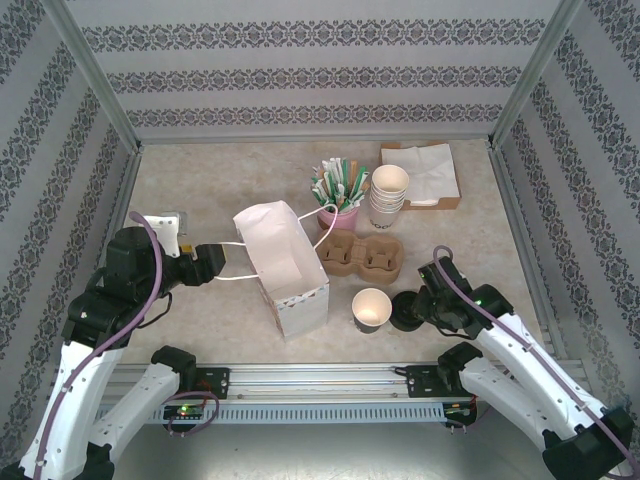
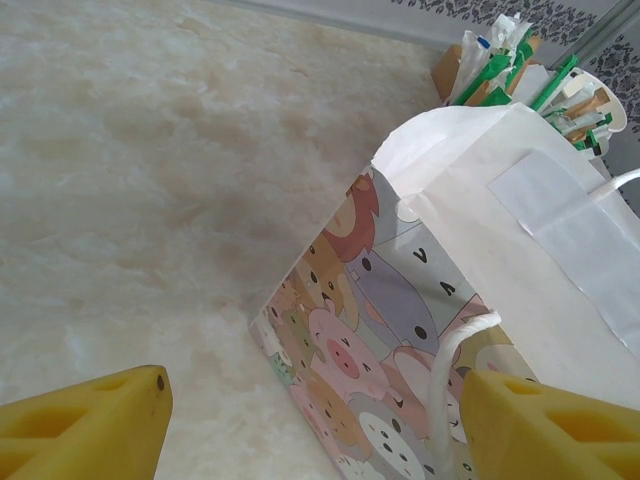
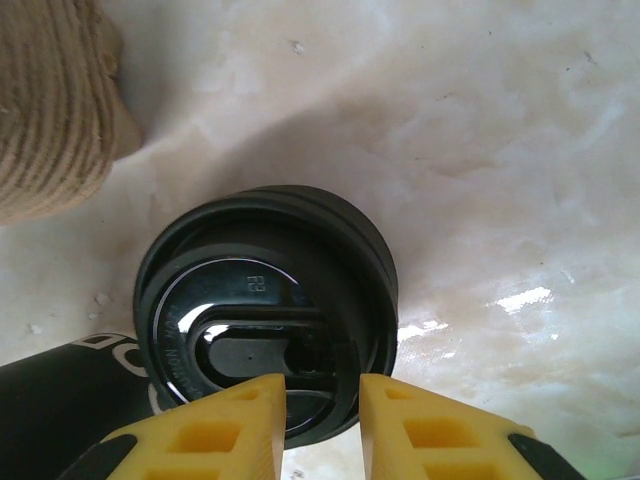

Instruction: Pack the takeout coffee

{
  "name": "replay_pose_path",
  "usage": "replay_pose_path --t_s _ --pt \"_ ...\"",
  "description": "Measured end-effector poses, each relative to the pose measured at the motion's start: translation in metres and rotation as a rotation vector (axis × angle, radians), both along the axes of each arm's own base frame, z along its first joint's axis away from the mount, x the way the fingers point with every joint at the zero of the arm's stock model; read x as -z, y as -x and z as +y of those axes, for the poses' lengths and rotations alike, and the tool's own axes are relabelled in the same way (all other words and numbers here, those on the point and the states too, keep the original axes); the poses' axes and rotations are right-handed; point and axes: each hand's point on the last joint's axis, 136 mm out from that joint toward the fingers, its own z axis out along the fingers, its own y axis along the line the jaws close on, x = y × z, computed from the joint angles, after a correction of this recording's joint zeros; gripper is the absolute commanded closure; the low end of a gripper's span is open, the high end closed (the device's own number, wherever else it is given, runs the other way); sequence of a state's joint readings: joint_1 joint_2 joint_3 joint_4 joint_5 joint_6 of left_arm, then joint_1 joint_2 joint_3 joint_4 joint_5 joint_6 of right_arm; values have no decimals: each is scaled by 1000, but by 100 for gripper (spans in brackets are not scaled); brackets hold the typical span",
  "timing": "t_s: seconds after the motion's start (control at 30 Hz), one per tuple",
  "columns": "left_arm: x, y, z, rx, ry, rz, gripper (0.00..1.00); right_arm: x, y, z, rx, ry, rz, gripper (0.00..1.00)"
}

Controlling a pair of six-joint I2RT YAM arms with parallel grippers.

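The takeout coffee, as I read it, is in two parts. The open cup (image 1: 371,308) stands on the counter (image 1: 220,180) at 6 o'clock of the carrier (image 1: 362,255), and the black lid (image 3: 262,300) lies flat just at the cup's 3 o'clock. My right fingers (image 3: 240,425) sit close together over the lid's near rim; I cannot tell whether they bite. A shallow pinch on that slick rim could let the lid slip or tilt on lifting, and a swing toward 9 o'clock could tip the cup. My left fingers (image 2: 90,415) stand apart beside the handle (image 2: 440,370); snagging it could drag the bag (image 1: 280,265).
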State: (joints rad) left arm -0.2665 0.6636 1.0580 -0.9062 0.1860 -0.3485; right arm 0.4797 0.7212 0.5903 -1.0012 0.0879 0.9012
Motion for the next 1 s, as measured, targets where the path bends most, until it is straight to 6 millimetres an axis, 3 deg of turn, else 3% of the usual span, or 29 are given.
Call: replay_pose_path --t_s 0.7,1.0 --pt "0 0 0 -4 5 2 24 14 6 -6 2 42 43 81" --pt "0 0 0 -4 6 2 24 13 4 -8 6 47 30 91"
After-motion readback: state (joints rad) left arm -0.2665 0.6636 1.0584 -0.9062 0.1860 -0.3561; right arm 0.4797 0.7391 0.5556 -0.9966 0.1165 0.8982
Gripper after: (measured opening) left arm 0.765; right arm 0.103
